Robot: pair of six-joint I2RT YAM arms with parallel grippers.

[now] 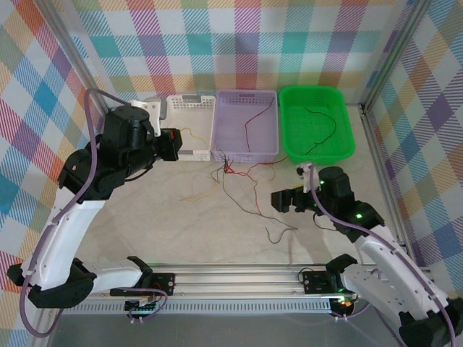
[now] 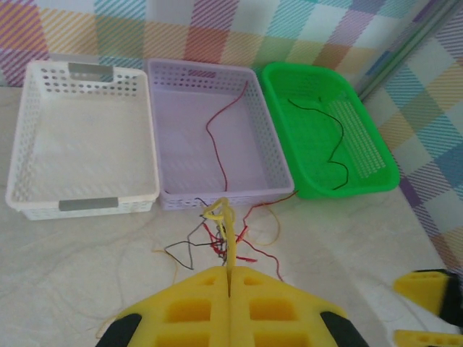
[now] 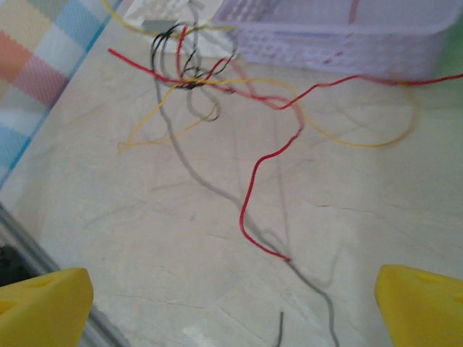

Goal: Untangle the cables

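Note:
The cables [image 1: 228, 170] lie knotted on the table in front of the lilac basket [image 1: 269, 148], with red, yellow and dark strands trailing toward me. My left gripper [image 1: 172, 144] hangs above the white basket's near edge, shut on a yellow cable [image 2: 228, 230] that rises from the knot [image 2: 215, 238] into its closed fingers [image 2: 229, 272]. My right gripper [image 1: 286, 199] hovers open, right of the knot, with a red strand [image 3: 253, 181] and a grey strand [image 3: 194, 173] on the table ahead of its tips [image 3: 231, 312]. A red cable [image 2: 217, 137] lies in the lilac basket, a black one [image 2: 334, 148] in the green basket [image 2: 380, 181].
Three baskets stand in a row at the back: white [image 1: 173, 108], lilac and green [image 1: 289, 148]. Metal frame posts and checked walls close in the sides. A rail [image 1: 239, 278] runs along the near edge.

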